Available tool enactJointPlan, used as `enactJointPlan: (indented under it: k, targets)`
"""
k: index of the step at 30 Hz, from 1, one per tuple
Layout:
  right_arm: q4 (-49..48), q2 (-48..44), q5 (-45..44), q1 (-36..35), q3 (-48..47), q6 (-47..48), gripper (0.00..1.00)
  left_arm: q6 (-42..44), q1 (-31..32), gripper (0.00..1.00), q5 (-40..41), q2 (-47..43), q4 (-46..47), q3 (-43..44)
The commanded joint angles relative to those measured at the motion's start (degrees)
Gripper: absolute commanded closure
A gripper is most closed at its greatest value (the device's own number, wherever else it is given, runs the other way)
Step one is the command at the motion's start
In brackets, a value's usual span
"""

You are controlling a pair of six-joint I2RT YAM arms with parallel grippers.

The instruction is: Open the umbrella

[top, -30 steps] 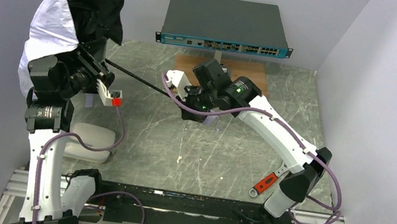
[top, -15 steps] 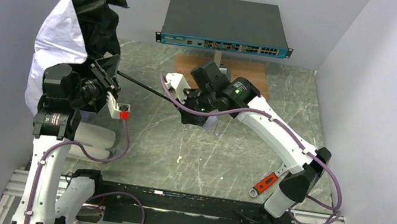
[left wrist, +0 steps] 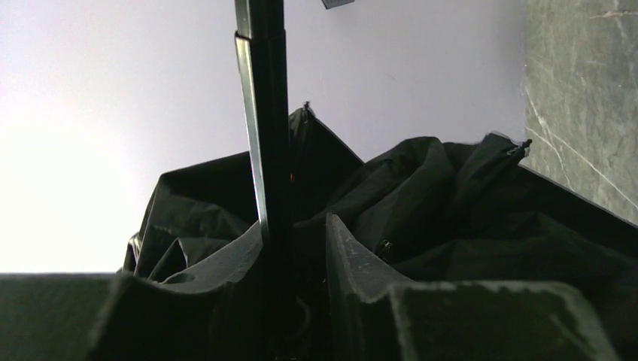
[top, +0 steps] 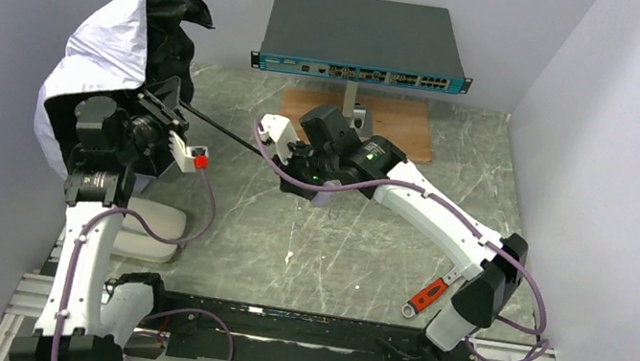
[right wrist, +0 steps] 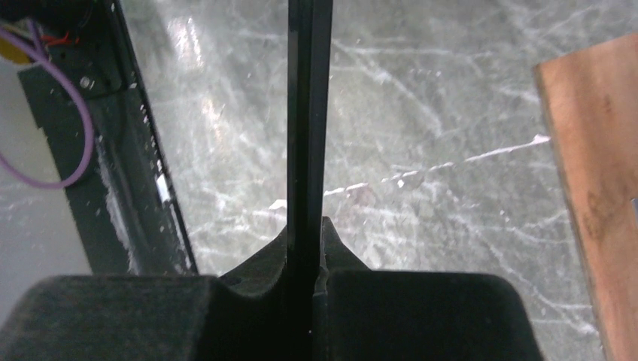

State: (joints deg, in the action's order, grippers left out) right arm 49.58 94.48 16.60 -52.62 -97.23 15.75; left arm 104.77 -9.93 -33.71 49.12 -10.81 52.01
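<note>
The umbrella (top: 104, 59) is in the air at the left, and its canopy leans more to the right and is wider than half a second before. The right gripper (right wrist: 306, 237) clamps the shaft (top: 219, 130). The left gripper (left wrist: 293, 244) straddles the shaft, but I cannot tell if it presses.

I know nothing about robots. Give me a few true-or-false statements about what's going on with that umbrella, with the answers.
The right jaws are clamped on the umbrella's thin black shaft. True.
The canopy is silvery-white outside, black inside. True.
The canopy is fully spread. False: it hangs crumpled, only partly open, near the left jaws.
The umbrella is lying down, let go. False: both arms hold it up above the table.
</note>
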Motion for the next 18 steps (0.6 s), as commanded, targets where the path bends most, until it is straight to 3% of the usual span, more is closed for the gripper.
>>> enactJointPlan:
  k: [1,7,17,18]
  targets:
    - [4.62,-12.65,1.26,1.01,2.8,4.2,1.0,-5.42,-13.27,0.66,18.88,6.8,10.29,4.49]
    - [5.65,-16.16,-0.21,0.96,8.59,5.25,1.0,-4.44,-17.04,0.67,18.88,11.23,16.62,7.72]
    - [6.04,-19.86,0.6,1.02,13.84,6.03,1.0,-1.74,-17.66,0.72,18.45,14.91,18.71,13.44]
    - [5.95,-20.2,0.99,1.06,13.99,6.09,1.0,-1.68,-17.62,0.76,17.28,14.64,17.52,13.93]
